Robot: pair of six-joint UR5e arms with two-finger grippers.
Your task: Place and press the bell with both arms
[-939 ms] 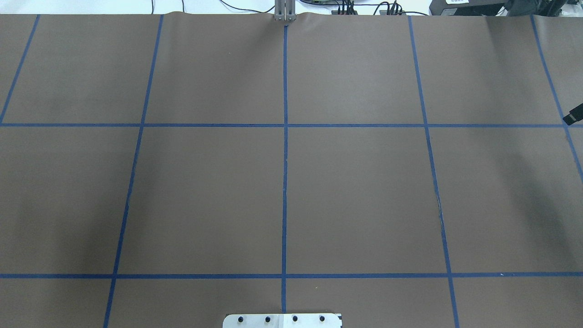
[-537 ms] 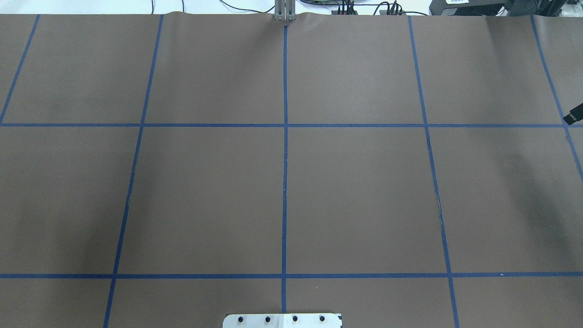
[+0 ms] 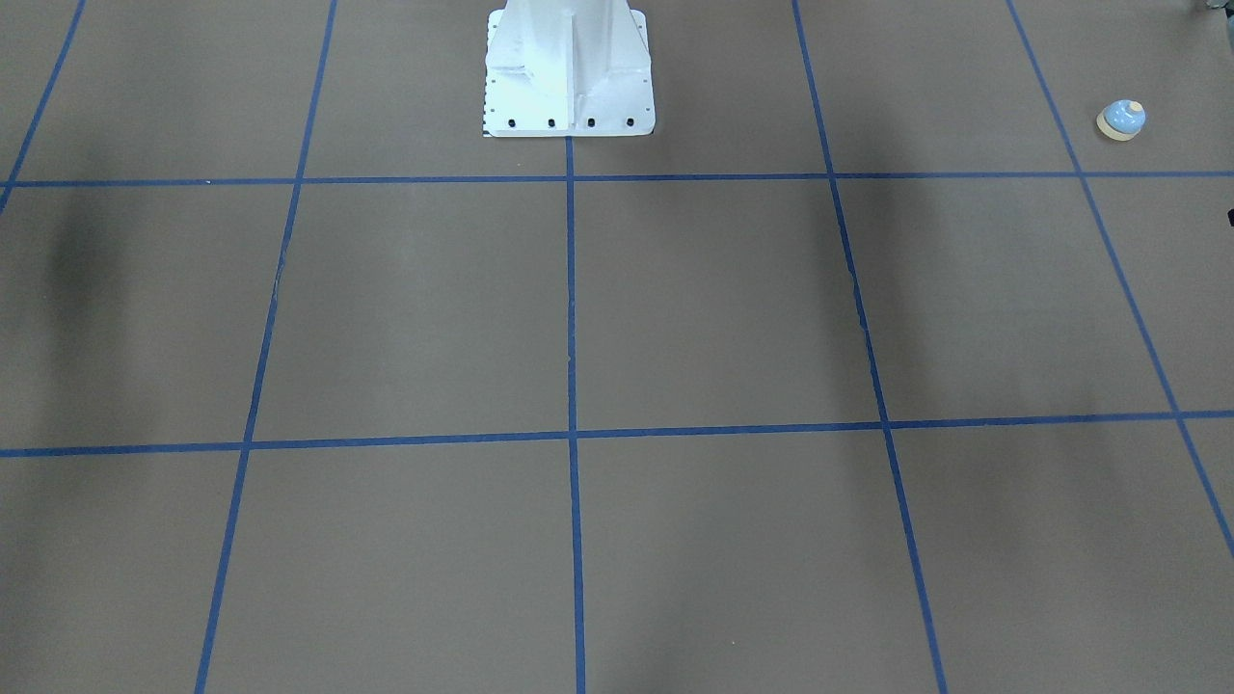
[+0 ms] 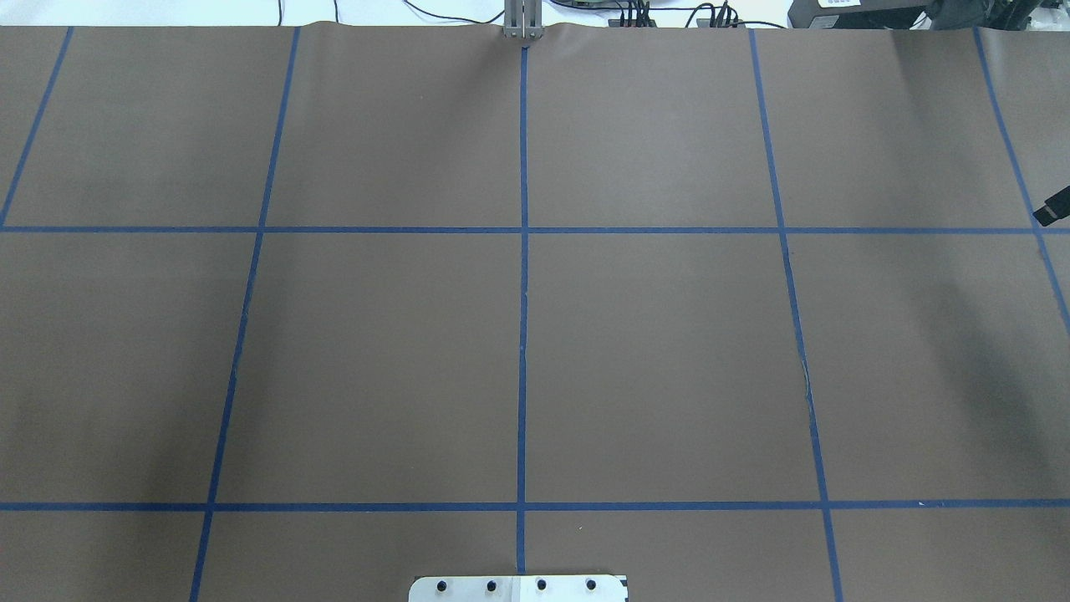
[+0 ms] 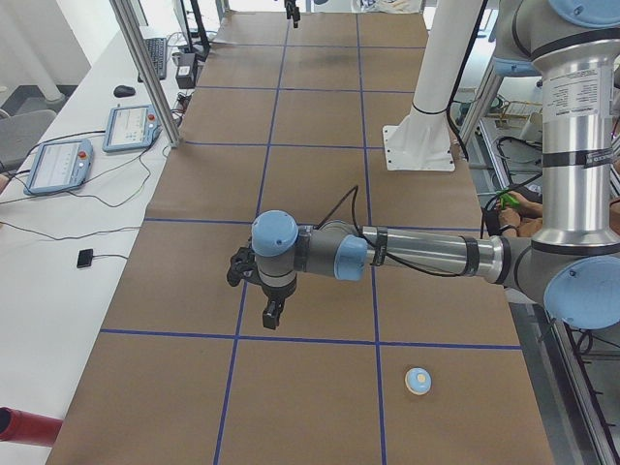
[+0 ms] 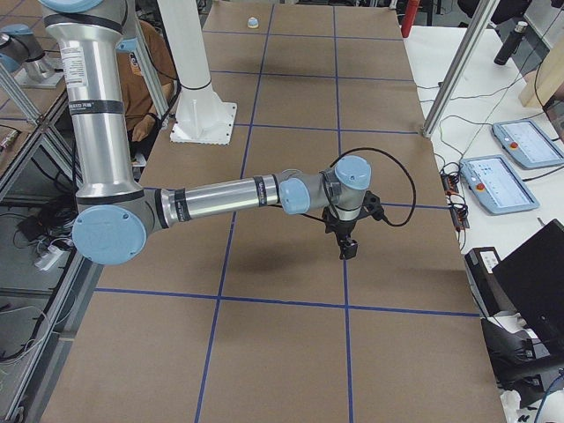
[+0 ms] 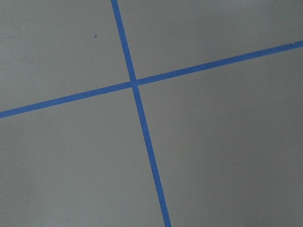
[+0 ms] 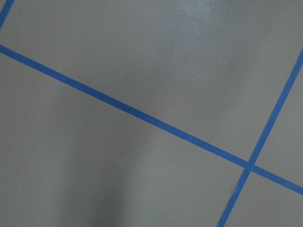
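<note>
Left arm [image 5: 426, 254] and right arm [image 6: 216, 196] are silver tubes with grey joints [image 5: 334, 254] and light-blue caps [image 5: 274, 232].

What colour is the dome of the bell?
Light blue; the bell shows best in the front-facing view.

Only the left gripper has shifted. The right gripper's black tip at the overhead view's right edge sits in the same place as before, just beyond the blue tape line [image 4: 919, 230].

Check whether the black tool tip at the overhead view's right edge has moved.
No. The right tool sits just above the same blue tape crossing as before, with no clear shift.
</note>
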